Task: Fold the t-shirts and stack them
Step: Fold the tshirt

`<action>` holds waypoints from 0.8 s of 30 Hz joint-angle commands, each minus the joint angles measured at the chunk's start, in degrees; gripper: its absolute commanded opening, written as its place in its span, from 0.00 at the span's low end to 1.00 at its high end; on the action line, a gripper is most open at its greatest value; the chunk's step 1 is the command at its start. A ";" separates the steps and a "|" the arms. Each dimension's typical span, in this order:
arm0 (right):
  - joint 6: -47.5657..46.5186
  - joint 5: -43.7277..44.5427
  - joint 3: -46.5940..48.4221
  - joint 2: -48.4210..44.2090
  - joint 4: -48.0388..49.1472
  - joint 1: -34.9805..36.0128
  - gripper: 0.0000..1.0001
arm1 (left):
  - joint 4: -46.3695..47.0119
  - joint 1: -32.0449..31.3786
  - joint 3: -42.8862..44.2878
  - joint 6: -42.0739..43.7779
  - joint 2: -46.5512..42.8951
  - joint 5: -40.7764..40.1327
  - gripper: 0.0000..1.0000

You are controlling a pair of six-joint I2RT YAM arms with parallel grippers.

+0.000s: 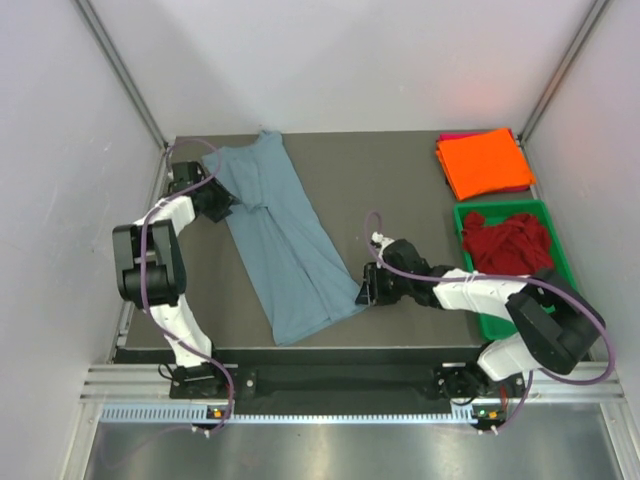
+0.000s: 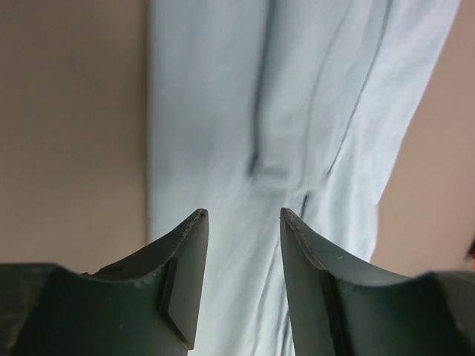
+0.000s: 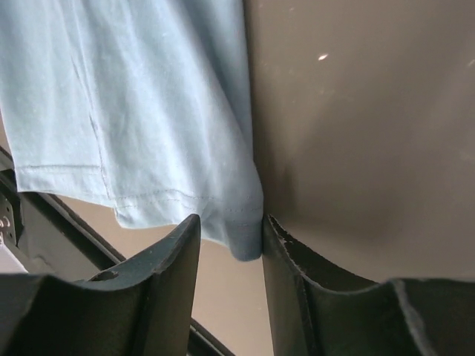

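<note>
Right claw [image 3: 231, 219] stands parted around the hem corner of the blue-grey t-shirt [image 1: 285, 250], which lies flat and slantwise on the desk [image 1: 400, 180]. Left claw [image 2: 244, 211], likewise parted and holding nothing, sits at the shirt's left edge toward the collar end. Likely fault: closing on the corner's very tip, or on one layer only, would let the cloth slip and skew the fold.

Soft even light; blurred left wrist close-up
</note>
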 commanded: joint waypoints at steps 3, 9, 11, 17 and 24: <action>2.14 4.27 -0.23 -3.68 0.31 2.42 0.36 | 7.39 -0.12 10.42 -1.03 9.06 6.69 0.48; 3.46 7.44 -0.41 -5.97 -0.66 3.21 0.20 | 11.09 -0.82 15.70 -3.75 15.58 10.04 0.45; 3.90 8.41 -0.32 -6.76 -0.84 3.48 0.12 | 10.92 -1.35 16.58 -3.76 16.55 9.43 0.45; 6.80 11.75 -3.22 -10.54 -0.23 4.88 0.00 | 9.25 -4.16 17.99 -1.12 18.75 5.91 0.45; 10.14 14.64 -6.47 -13.96 -0.13 7.52 0.00 | 9.69 -7.24 15.71 0.11 19.37 3.55 0.44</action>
